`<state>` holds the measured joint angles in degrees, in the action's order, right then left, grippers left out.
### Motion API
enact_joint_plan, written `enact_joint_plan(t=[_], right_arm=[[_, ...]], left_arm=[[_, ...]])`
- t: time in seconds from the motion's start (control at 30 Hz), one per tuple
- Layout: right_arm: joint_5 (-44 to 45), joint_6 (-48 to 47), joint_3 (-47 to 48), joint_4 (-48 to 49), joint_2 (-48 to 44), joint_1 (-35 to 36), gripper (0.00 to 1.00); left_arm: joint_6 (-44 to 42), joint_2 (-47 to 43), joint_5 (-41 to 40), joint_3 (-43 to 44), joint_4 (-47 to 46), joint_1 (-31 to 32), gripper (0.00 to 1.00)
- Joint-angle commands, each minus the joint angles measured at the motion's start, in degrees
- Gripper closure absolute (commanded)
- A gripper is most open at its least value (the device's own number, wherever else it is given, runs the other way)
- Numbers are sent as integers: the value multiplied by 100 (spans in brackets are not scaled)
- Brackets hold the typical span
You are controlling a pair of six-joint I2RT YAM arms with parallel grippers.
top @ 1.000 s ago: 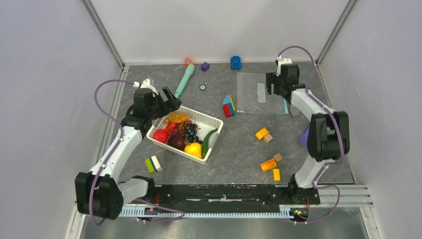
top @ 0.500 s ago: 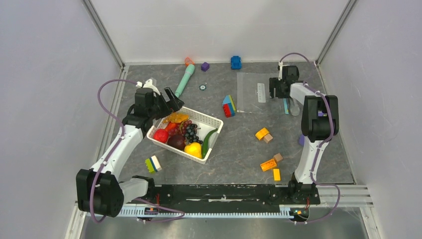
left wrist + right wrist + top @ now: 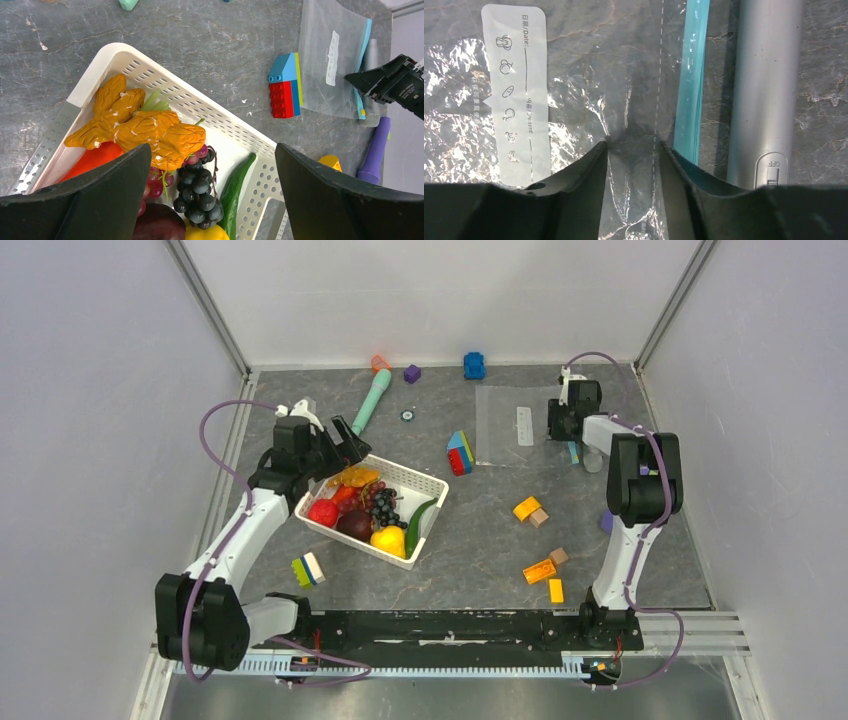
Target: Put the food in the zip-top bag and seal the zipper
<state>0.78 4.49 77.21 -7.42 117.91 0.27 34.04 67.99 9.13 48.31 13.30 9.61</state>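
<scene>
The food lies in a white mesh basket (image 3: 428, 483): purple grapes (image 3: 200, 187), a green pod (image 3: 237, 182), an orange leafy piece (image 3: 145, 127), plus red (image 3: 322, 512), maroon (image 3: 353, 524) and yellow (image 3: 390, 538) pieces. My left gripper (image 3: 212, 150) is open and empty, above the basket's back left corner. The clear zip-top bag (image 3: 505, 425) lies flat at the back right. My right gripper (image 3: 631, 145) presses on the bag with its jaws narrowly apart. Plastic puckers between its fingertips (image 3: 599, 150), just left of the blue zipper (image 3: 691, 85).
A silver cylinder (image 3: 766, 85) lies just right of the zipper. A red-blue block stack (image 3: 460, 453) stands left of the bag. A teal marker toy (image 3: 370, 403) lies behind the basket. Yellow and wooden blocks (image 3: 530, 510) lie at the right front, and a purple object (image 3: 607, 520) sits near the right arm.
My right gripper has moved slightly toward the front and settled lower onto the bag near the zipper, with its arm folded back. The left gripper has hardly moved.
</scene>
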Motion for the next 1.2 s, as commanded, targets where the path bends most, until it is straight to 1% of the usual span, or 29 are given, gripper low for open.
enact_joint_plan(t=[0.0, 0.1, 0.17, 0.3, 0.4, 0.47, 0.57, 0.73, 0.77, 0.8, 0.87, 0.93, 1.0, 1.1, 1.17], right_arm=[[-306, 189, -562, 31, -53, 47, 58], [-123, 75, -751, 223, -241, 132, 58], [258, -4, -764, 220, -333, 176, 57], [330, -166, -716, 144, -512, 198, 52], [799, -265, -682, 132, -659, 191, 50], [965, -320, -519, -93, -605, 184, 49], [926, -371, -581, -128, -645, 144, 44], [797, -296, -601, -123, -627, 8, 42], [750, -305, -610, -124, -633, -160, 42], [782, -292, -646, -116, -650, -184, 41], [773, -323, -736, -69, -721, -211, 38], [760, -366, -775, -66, -783, -233, 32], [690, -391, -786, -61, -791, -268, 29], [323, -236, -798, -170, -667, -337, 29], [3, -75, -914, -177, -580, -345, 33]], left_arm=[[247, 76, 21, 75, -139, 10, 0], [243, 94, 80, 91, -126, 15, 0], [251, 88, 81, 75, -117, 15, 0], [244, 102, 94, 79, -110, 15, 0], [215, 127, 83, 121, -98, 15, 0], [200, 172, 86, 149, -91, 16, 0], [174, 219, 97, 183, -91, 15, 0], [145, 306, 122, 238, -91, 15, 0], [142, 324, 125, 248, -91, 15, 0], [138, 336, 132, 260, -91, 11, 0], [130, 372, 143, 271, -101, 15, 0], [121, 406, 160, 284, -99, 15, 0], [111, 426, 173, 283, -113, 15, 0], [121, 464, 169, 310, -118, 15, 0], [131, 479, 171, 319, -117, 15, 0]])
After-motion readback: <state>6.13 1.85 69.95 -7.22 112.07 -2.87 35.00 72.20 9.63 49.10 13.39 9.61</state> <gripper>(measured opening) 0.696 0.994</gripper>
